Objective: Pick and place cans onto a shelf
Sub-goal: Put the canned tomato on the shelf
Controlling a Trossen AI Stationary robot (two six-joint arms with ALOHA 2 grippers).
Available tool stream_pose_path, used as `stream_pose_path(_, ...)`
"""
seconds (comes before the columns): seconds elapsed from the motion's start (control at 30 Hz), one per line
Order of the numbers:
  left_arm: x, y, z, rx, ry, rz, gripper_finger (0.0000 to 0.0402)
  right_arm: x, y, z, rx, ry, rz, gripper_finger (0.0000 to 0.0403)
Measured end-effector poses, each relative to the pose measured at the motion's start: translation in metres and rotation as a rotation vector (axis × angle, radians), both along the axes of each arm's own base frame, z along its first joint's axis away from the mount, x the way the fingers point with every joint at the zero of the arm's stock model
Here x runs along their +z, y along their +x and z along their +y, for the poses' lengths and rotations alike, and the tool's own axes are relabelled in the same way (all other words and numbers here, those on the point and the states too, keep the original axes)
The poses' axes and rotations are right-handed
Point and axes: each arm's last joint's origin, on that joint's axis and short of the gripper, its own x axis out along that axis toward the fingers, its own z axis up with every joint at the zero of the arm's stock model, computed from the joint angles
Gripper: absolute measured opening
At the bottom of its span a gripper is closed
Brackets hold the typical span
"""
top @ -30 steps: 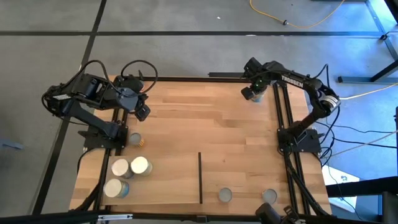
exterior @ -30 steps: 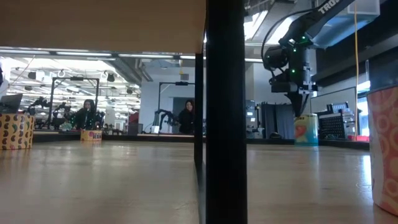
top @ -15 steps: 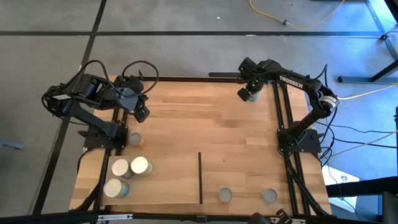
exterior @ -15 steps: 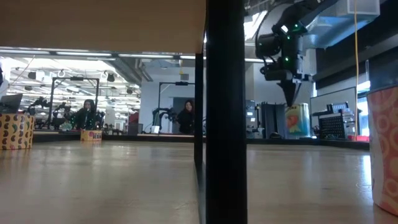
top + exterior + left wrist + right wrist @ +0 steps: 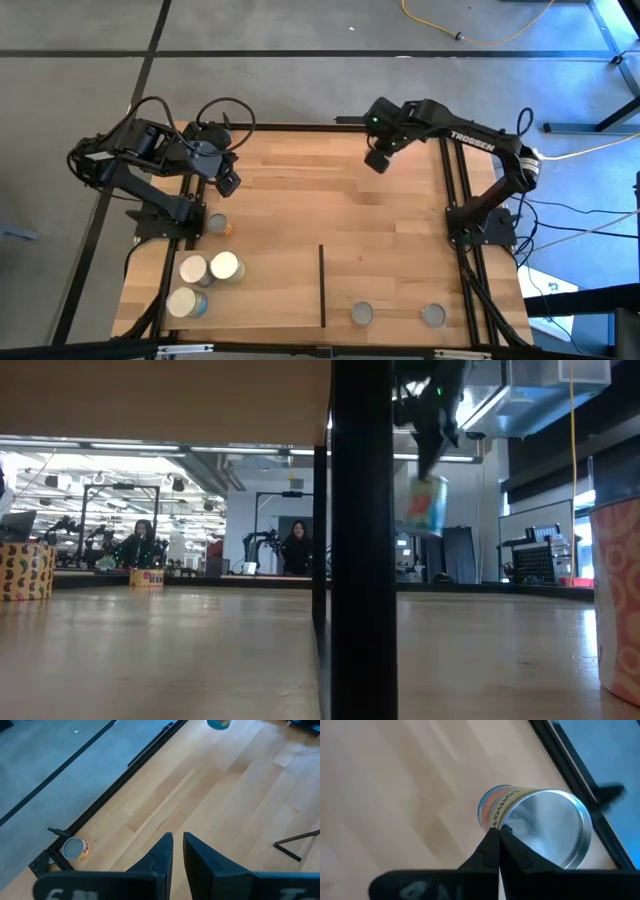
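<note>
Precariously carried: right hand [image 5: 498,831] pinched shut on rim of can [image 5: 540,827], hanging tilted above far bench [image 5: 330,200]. Could slip free mid-swing, thin rim grip. Left hand [image 5: 178,840] slightly parted, empty, far left.

I count eight cans [image 5: 224,266], two arms [image 5: 470,135], one black strip [image 5: 322,285], one table [image 5: 330,200].

We note a shiny metal-topped can [image 5: 545,832] with glossy printed label; tabletop [image 5: 330,200] pale planked wood, smooth; fingers [image 5: 162,855] matt black.
</note>
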Motion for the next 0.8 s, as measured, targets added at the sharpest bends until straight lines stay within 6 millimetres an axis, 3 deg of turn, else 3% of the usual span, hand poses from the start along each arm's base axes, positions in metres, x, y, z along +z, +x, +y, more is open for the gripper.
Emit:
stream_pose_path(0.13,0.0,0.0,0.0,0.0,0.0,0.0,0.0036,0.018,0.016,0.022,0.084,-0.012,-0.06,0.0)
stream_pose_path(0.27,0.0,0.0,0.0,0.0,0.0,0.0,0.0036,0.019,0.039,0.037,0.156,-0.012,-0.065,0.0)
stream_pose_path(0.53,0.0,0.0,0.0,-0.031,0.011,0.019,0.0036,-0.002,0.091,0.052,0.323,-0.028,-0.008,0.0)
stream_pose_path(0.8,0.0,0.0,-0.001,-0.049,0.007,0.026,0.0036,-0.021,0.129,0.065,0.477,-0.056,0.02,0.0)
